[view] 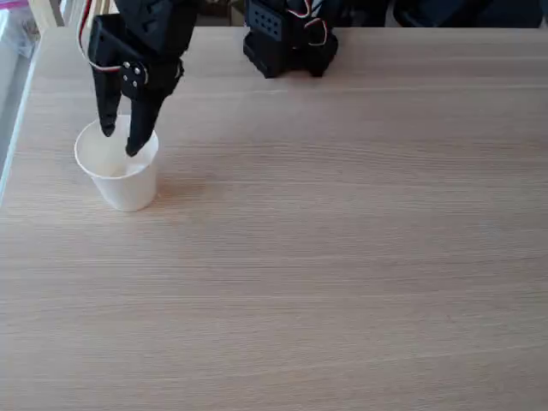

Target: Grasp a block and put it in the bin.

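The bin, a white paper cup (pixel 120 175), stands upright at the left of the wooden table in the fixed view. My black gripper (pixel 121 141) hangs right above its mouth with the fingers pointing down. The fingers are spread, one tip (pixel 107 128) over the cup's back rim and the other (pixel 135 149) dipping just inside the opening. Nothing shows between them. The small white cube is out of sight; the inside of the cup looks white and I cannot make out the block there.
The arm's black base (pixel 289 43) with red and white wires sits at the back middle of the table (pixel 342 257). The table's left edge (pixel 17 128) runs close to the cup.
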Robot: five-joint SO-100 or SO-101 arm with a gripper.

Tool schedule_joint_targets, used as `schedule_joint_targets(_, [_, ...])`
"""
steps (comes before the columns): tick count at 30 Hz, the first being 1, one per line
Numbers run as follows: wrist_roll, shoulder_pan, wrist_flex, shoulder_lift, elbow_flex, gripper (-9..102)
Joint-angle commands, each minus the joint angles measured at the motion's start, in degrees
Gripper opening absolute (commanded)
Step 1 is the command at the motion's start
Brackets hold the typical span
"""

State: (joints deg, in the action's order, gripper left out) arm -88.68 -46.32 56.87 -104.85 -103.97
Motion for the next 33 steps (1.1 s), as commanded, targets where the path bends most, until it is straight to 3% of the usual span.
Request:
schedule_joint_targets(1, [-0.35, -0.35, 0.18, -1.23, 1.67, 23])
schedule_joint_targets(11, [-0.79, 0.09, -0.18, -2.02, 1.49, 18])
schedule_joint_targets(17, [-0.53, 3.69, -2.81, -4.75, 1.32, 4])
schedule_joint_targets(26, [1.05, 15.38, -8.09, -14.15, -2.90, 0])
schedule_joint_targets(33, [3.16, 27.86, -11.51, -30.15, -18.90, 0])
